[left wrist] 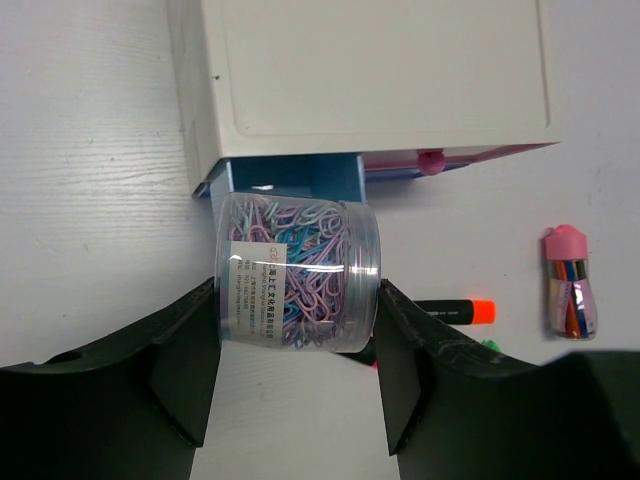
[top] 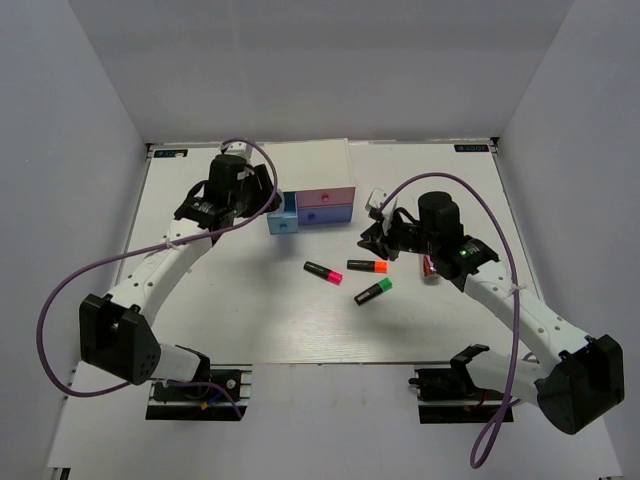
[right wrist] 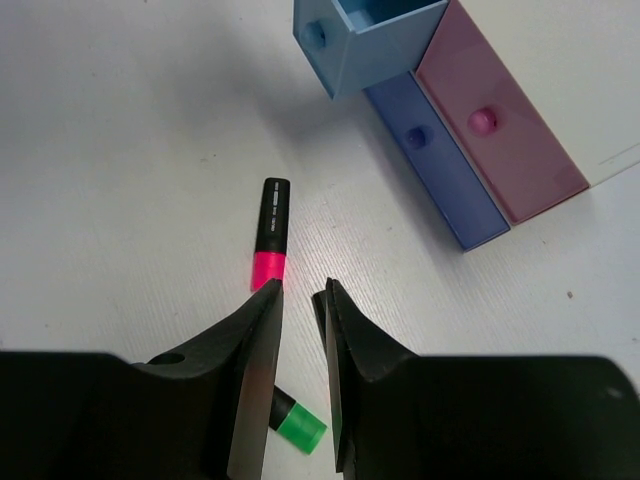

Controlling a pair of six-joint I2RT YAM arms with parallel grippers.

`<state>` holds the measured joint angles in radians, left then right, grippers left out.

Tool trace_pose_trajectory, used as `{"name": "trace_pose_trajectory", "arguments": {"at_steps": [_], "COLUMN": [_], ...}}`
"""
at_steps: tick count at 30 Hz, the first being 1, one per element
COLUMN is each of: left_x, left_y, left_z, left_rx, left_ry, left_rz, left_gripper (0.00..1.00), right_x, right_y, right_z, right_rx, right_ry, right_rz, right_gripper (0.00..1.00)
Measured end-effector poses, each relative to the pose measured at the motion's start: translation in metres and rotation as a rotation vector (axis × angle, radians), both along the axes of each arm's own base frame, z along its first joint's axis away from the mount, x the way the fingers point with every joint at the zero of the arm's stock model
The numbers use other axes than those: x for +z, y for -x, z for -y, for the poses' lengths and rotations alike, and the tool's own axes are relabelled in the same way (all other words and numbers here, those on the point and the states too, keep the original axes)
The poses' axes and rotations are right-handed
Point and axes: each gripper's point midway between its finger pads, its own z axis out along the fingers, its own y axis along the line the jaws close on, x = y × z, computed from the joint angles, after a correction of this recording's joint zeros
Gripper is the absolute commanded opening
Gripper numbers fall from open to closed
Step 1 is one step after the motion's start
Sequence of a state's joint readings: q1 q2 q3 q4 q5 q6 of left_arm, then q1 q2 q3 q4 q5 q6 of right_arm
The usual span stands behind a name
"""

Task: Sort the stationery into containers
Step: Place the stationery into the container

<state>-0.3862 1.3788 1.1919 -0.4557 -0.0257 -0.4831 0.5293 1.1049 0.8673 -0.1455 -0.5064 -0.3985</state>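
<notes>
White tabletop (top: 250, 320), boxed in by pale walls, carries a small white chest (top: 312, 165) at its far side, with the light blue drawer (top: 284, 218) pulled out. On that side the left gripper (left wrist: 297, 300) clamps a clear tub of paper clips (left wrist: 297, 265) between its fingers, just in front of the open drawer. Over the table's middle the right gripper (right wrist: 300, 320) hangs high, its fingers a narrow gap apart with nothing between them. The pink-capped highlighter (right wrist: 270, 230) lies just beyond its fingertips. The green-capped highlighter (right wrist: 298, 425) pokes out beneath them, and the orange-capped highlighter (top: 368, 265) rests close by.
</notes>
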Motion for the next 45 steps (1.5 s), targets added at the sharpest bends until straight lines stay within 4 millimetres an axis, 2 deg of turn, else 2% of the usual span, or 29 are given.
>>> {"name": "trace_pose_trajectory", "arguments": {"at_steps": [5,9,14,17,18,21,24,25,28,32,36,41,45], "left_x": [0.015,0.017,0.009,-0.006,-0.01,-0.015,-0.013,-0.012,-0.011,-0.012,-0.008,0.008,0.011], "left_y": [-0.004,-0.003,-0.003,-0.005,-0.005,-0.008,-0.011,-0.012,-0.012,-0.011,-0.015,-0.021,-0.022], "left_z": [0.008,0.013,0.021,0.025,0.025,0.025,0.025,0.026,0.028,0.032,0.039,0.043,0.043], "left_rx": [-0.011,-0.018,-0.022,-0.016,-0.011,0.01,0.027,0.029,0.032,0.029,0.029,0.035,0.043], "left_ry": [0.024,0.033,0.031,0.008,-0.003,-0.034,-0.054,-0.059,-0.068,-0.077,-0.073,-0.059,-0.062], "left_rz": [0.038,0.04,0.021,-0.012,-0.021,-0.036,-0.032,-0.03,-0.03,-0.034,-0.028,0.008,0.019], "left_gripper": [0.16,0.16,0.16,0.17,0.21,0.24,0.34,0.44,0.61,0.76,0.81,0.82,0.82], "right_x": [0.003,0.001,0.001,0.003,0.003,0.006,0.005,0.004,0.0,0.0,0.0,0.0,0.0], "right_y": [-0.002,-0.002,-0.003,-0.003,-0.003,-0.003,-0.002,-0.002,-0.001,-0.002,-0.002,-0.001,-0.001], "right_z": [0.0,0.0,0.0,0.0,0.0,0.001,0.001,0.002,0.003,0.003,0.003,0.003,0.003], "right_rx": [-0.004,-0.008,-0.013,-0.016,-0.016,-0.018,-0.019,-0.02,-0.024,-0.025,-0.025,-0.02,-0.015], "right_ry": [-0.007,-0.011,-0.018,-0.024,-0.025,-0.029,-0.031,-0.03,-0.026,-0.027,-0.026,-0.025,-0.026], "right_rz": [0.01,0.009,0.004,0.007,0.007,0.014,0.016,0.013,0.001,0.001,0.001,0.006,0.006], "right_gripper": [0.3,0.3,0.31,0.33,0.33,0.33,0.34,0.34,0.36,0.41,0.52,0.54,0.54]}}
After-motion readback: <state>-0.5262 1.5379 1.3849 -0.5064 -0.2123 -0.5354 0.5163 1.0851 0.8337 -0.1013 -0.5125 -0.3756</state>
